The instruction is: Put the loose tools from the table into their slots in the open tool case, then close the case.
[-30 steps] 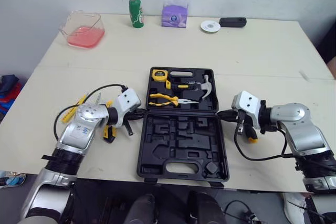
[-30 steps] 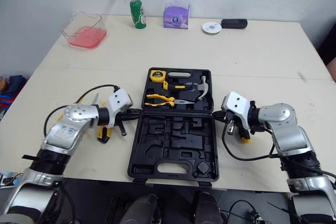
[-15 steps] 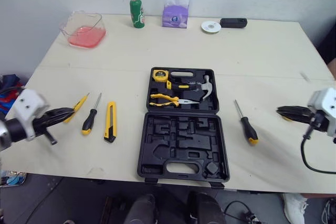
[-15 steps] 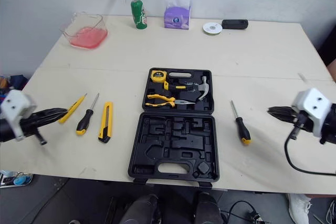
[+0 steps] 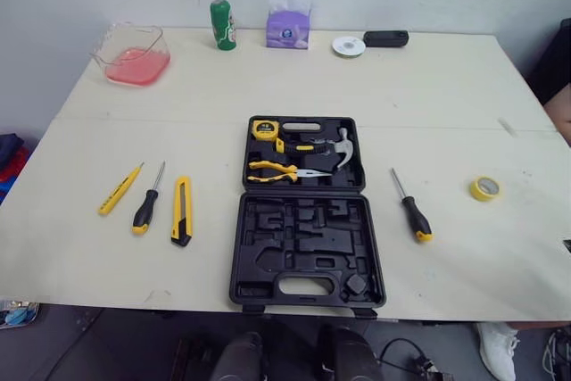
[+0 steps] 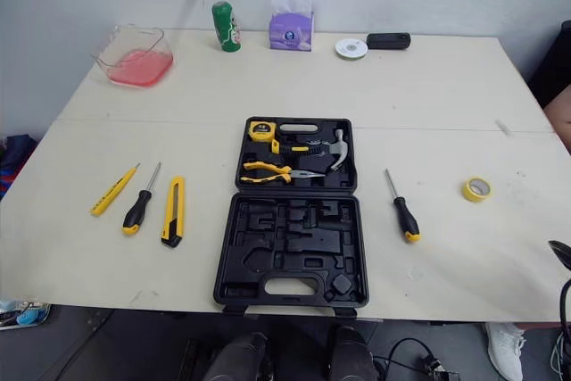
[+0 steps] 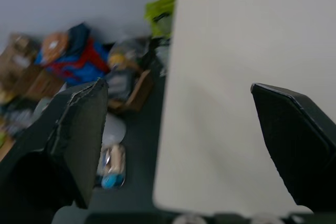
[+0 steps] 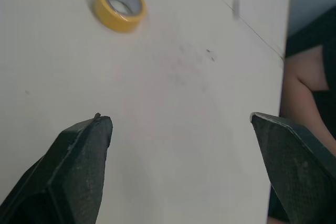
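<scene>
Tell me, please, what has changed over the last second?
Both arms swung outward from the open black plastic tool case: the left gripper hangs open over the left edge of the beige table, the right gripper open near the yellow tape roll. Nothing was grasped; the loose tools stayed put.

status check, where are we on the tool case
Left tool open, right tool open, both empty. Case open. Loose: yellow driver, screwdriver, utility knife on its left; second screwdriver, tape roll on its right. Nothing in the way.
</scene>
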{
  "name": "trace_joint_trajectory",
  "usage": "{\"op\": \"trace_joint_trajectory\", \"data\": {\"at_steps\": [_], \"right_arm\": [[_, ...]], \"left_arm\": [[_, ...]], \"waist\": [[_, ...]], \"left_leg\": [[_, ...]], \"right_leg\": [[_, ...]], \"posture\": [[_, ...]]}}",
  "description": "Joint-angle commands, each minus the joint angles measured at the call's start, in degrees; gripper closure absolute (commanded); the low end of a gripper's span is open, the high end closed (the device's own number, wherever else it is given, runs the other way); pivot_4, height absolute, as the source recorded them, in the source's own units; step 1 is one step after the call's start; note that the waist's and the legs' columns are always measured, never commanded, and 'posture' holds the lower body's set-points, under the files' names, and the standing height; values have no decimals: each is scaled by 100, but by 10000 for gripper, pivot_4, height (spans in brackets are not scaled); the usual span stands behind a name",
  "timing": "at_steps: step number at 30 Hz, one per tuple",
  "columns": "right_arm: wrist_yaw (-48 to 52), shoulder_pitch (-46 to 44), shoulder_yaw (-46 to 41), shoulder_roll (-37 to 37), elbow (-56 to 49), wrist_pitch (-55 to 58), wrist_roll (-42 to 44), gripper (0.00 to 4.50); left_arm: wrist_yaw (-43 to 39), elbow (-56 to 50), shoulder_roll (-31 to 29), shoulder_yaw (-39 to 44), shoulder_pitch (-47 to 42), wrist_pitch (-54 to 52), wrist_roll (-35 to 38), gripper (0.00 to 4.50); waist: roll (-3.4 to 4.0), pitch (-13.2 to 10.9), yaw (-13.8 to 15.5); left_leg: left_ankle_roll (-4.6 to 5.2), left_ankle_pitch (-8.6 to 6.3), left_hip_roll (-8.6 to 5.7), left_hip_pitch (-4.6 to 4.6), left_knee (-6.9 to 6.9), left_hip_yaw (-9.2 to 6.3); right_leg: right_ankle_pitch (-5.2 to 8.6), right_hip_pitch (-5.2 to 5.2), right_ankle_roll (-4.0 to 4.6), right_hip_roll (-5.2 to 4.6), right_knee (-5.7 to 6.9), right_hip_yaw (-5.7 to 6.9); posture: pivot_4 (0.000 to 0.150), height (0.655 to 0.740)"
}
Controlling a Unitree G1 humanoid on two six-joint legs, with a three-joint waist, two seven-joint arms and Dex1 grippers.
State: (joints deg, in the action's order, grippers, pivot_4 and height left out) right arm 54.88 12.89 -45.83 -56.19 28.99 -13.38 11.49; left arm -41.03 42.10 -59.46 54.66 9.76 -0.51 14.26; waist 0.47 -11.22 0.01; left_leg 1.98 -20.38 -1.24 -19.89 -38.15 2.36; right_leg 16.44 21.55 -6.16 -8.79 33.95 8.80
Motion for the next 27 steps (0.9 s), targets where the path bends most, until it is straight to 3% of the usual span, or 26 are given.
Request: {"op": "trace_joint_trajectory", "data": {"at_steps": [1, 10, 18, 25, 26, 27], "right_arm": [[-301, 152, -327, -226, 383, -301, -2, 0], [-538, 286, -104, -119, 161, -258, 129, 0], [-309, 201, 213, 110, -890, 702, 600, 0], [486, -157, 552, 434, -1768, 1131, 1562, 0], [690, -136, 562, 426, -2102, 1868, 2156, 0], [607, -260, 695, 432, -2192, 1944, 2100, 0]], "left_arm": [[264, 386, -262, 206, 93, 221, 75, 324], [-77, 466, -186, -85, -13, 546, 287, 324], [-396, 63, -95, -276, -158, 424, 561, 324], [-582, -1548, 225, -747, -215, -234, 800, 324], [-526, -1813, 287, -785, -199, -440, 845, 324], [-440, -2110, 335, -845, -174, -642, 853, 324]], "waist": [[0, 0, -5], [1, 0, -21], [-2, 2, -21], [-3, 2, -18], [-3, 1, -15], [-3, 2, -14]], "left_leg": [[-3, -1, 4, 3, 0, 0], [-16, -13, 21, 38, 7, 42], [-13, -29, 37, 59, 7, 84], [-5, -36, 40, 68, 6, 104], [-3, -35, 40, 68, 6, 106], [2, -36, 40, 68, 5, 108]], "right_leg": [[3, 0, 5, 1, 3, -2], [8, -2, 15, 10, 14, -35], [9, 1, 17, 24, 15, -74], [9, 4, 16, 26, 18, -96], [9, 4, 16, 27, 30, -97], [9, 4, 16, 27, 32, -100]], "posture": [[1500, 7400], [1500, 7400], [1500, 7400], [1500, 7400], [1500, 7400], [1500, 7400]]}}
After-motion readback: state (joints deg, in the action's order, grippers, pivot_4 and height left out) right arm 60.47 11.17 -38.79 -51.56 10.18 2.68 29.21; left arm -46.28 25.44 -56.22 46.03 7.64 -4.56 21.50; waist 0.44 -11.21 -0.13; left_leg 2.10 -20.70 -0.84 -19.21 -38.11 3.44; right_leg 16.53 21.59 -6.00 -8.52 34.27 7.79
